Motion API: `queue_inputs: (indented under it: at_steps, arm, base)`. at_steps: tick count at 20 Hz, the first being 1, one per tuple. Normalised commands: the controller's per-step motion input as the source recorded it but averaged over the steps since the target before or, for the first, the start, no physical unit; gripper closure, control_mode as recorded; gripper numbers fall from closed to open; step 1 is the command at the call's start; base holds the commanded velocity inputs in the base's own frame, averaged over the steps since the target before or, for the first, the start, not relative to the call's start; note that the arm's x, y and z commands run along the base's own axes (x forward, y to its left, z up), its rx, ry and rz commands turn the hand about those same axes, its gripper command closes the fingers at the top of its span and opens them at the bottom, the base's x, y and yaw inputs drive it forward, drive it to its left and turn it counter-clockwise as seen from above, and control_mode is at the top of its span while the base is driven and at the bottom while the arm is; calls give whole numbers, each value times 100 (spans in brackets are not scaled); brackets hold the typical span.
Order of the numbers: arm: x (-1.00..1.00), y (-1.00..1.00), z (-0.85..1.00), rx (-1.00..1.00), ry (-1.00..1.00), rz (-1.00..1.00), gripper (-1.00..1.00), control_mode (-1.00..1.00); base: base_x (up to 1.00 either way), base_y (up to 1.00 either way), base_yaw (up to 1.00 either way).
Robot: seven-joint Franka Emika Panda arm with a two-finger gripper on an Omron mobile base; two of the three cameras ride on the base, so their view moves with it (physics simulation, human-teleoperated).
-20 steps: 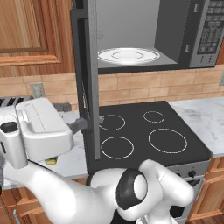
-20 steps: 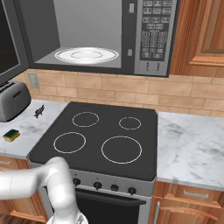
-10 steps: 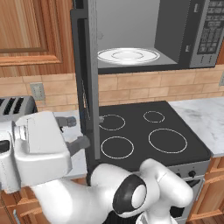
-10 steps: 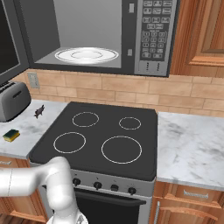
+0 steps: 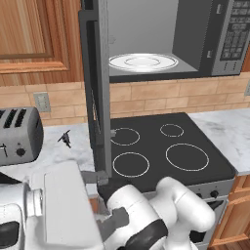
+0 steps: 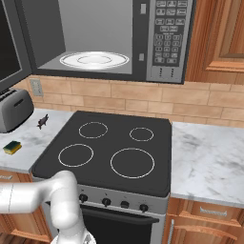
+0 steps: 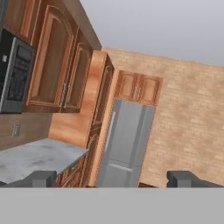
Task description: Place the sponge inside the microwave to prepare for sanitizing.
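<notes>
The sponge (image 6: 12, 147), a small yellow block with a dark green top, lies on the marble counter left of the stove, near its front edge. The microwave (image 6: 164, 43) hangs above the stove with its door (image 5: 97, 88) swung wide open and a white glass plate (image 6: 94, 60) bare inside. In the left base view my hand fills the lower left, low beside the counter's front, with the gripper (image 5: 105, 200) open. In the hand view the gripper (image 7: 113, 179) has its dark tips far apart with nothing between them, and it faces across the room, away from the sponge.
A silver toaster (image 6: 14, 110) stands at the back left of the counter, with a small dark spiky object (image 6: 43, 121) beside it. The black cooktop (image 6: 114, 147) lies under the microwave. The open door juts out over the stove's left edge. A steel fridge (image 7: 124, 144) stands across the room.
My hand has swung down and closer to the left base camera and now covers the counter spot where the sponge showed. The jaws have stayed open. Nothing on the counter has moved.
</notes>
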Motion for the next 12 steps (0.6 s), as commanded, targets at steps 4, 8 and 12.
queue_inputs:
  at_steps: [4,8,12]
  arm:
    - [-77,-18,0,25,1,3,-100,-100]
    - [-69,-33,0,39,3,10,-100,-100]
    - [-57,-69,0,56,5,16,-100,-100]
  base:
    - [0,0,0]
    - [0,0,0]
    - [0,0,0]
